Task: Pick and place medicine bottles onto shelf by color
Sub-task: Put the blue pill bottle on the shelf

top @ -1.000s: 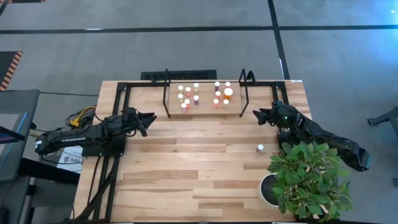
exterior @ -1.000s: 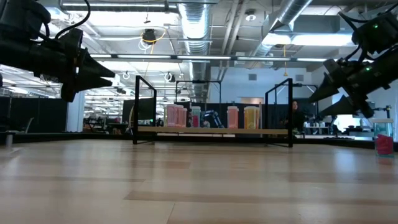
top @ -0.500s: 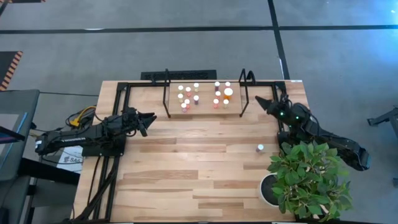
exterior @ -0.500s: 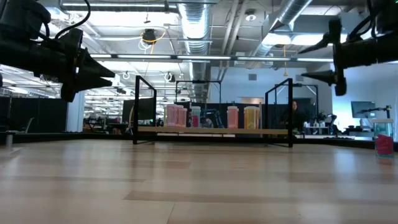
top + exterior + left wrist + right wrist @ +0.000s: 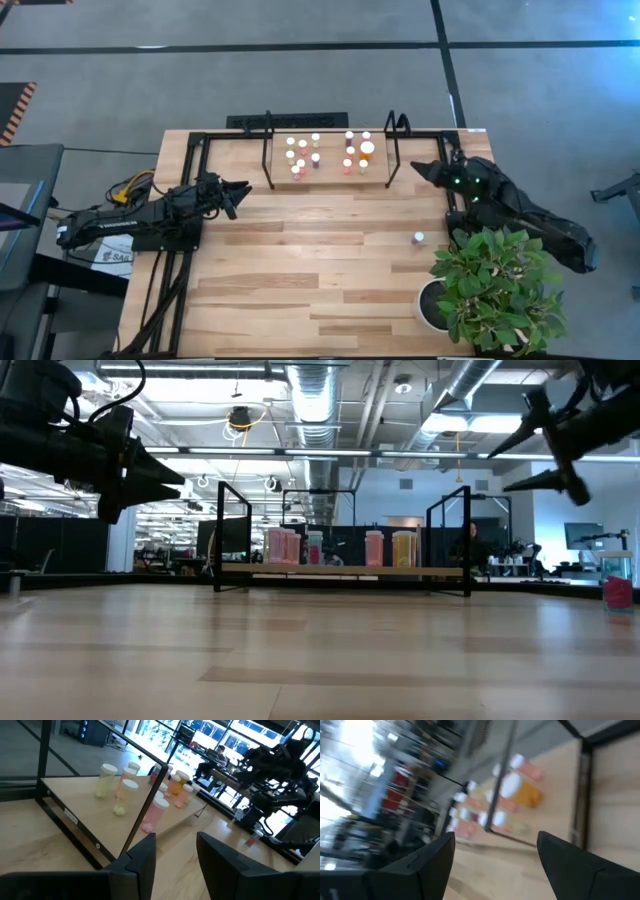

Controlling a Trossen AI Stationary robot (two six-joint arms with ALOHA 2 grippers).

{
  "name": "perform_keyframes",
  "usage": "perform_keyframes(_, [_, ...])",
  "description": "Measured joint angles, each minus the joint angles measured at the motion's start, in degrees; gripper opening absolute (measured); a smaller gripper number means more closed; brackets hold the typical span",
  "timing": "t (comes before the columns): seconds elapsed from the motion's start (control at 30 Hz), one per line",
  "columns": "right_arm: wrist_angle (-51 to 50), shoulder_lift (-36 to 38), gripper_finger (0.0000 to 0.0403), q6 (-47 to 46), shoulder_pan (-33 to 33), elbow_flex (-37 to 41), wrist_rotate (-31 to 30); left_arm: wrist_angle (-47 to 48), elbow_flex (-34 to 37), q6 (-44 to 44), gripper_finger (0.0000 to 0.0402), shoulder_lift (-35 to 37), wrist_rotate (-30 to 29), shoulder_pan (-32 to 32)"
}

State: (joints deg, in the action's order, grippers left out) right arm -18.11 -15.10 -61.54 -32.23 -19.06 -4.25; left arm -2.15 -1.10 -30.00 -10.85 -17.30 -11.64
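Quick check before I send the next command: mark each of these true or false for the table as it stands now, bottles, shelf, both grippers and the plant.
1. One small white-capped medicine bottle stands alone on the plank tabletop, off the shelf. True.
2. The right gripper is holding a bottle. False: its dark fingers are spread with nothing between them, and it hangs in the air beside the shelf's right hoop.
3. The other bottles stand on the light wooden shelf with black tube frame. True.
4. The left gripper is reaching in over the shelf board. False: it waits left of the shelf, empty.
5. The green potted plant stands at the table's left edge. False: it is at the near right corner.
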Motion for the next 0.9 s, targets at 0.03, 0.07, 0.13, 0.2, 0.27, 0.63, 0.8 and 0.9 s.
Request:
perform_keyframes(0.03, [-4.0, -0.6, 0.0305, 0.0, 0.0, -2.1, 0.0, 0.0, 0.0, 0.0, 0.0128, 0.0, 0.0, 0.0])
perform_keyframes(0.07, [-8.5, -1.5, 0.0305, 0.0, 0.0, -4.3, 0.0, 0.0, 0.0, 0.0, 0.0128, 0.0, 0.0, 0.0])
perform_keyframes(0.13, [-17.4, -3.9, 0.0305, -1.1, 0.0, -8.5, 0.0, 0.0, 0.0, 0.0, 0.0128, 0.0, 0.0, 0.0])
perform_keyframes(0.2, [-24.6, -7.0, 0.0305, -4.4, 0.0, -12.6, 0.0, 0.0, 0.0, 0.0, 0.0128, 0.0, 0.0, 0.0])
perform_keyframes(0.27, [-31.0, -10.7, 0.0305, -8.5, 0.0, -16.0, 0.2, 0.0, 0.0, 0.0, 0.0128, 0.0, 0.0, 0.0])
perform_keyframes(0.63, [-50.6, -31.1, 0.0305, -18.2, 0.0, -27.2, 11.3, 0.0, 0.0, 0.0, 0.0128, 0.0, 0.0, 0.0])
perform_keyframes(0.8, [-52.9, -36.9, 0.0305, -21.7, 0.0, -27.5, 15.1, 0.0, 0.0, 0.0, 0.0128, 0.0, 0.0, 0.0])
perform_keyframes(0.9, [-53.4, -39.7, 0.0305, -23.1, 0.6, -27.5, 17.4, 0.0, 0.0, 0.0, 0.0128, 0.0, 0.0, 0.0])
